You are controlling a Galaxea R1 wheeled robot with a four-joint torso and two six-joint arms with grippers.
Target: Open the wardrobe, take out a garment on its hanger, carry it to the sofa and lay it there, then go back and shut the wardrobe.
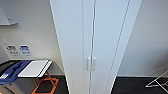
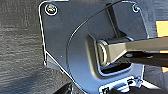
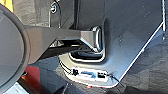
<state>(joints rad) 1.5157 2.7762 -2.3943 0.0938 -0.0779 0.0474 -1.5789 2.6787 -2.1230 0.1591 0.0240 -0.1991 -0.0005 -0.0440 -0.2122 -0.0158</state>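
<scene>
The wardrobe rises straight ahead in the head view, tall and white, both full-height doors shut. Its two small vertical handles sit side by side at the middle seam, low in the picture. The garment, the hanger and the sofa are hidden from me. Both wrist views look down past the robot's own dark plate and jointed bar onto dark floor, and I cannot make out any fingers there.
Left of the wardrobe stands a low table with a white top on an orange frame, and a blue object lies beside it. A thin metal rack stands at the lower right. White walls flank the wardrobe; the floor is dark.
</scene>
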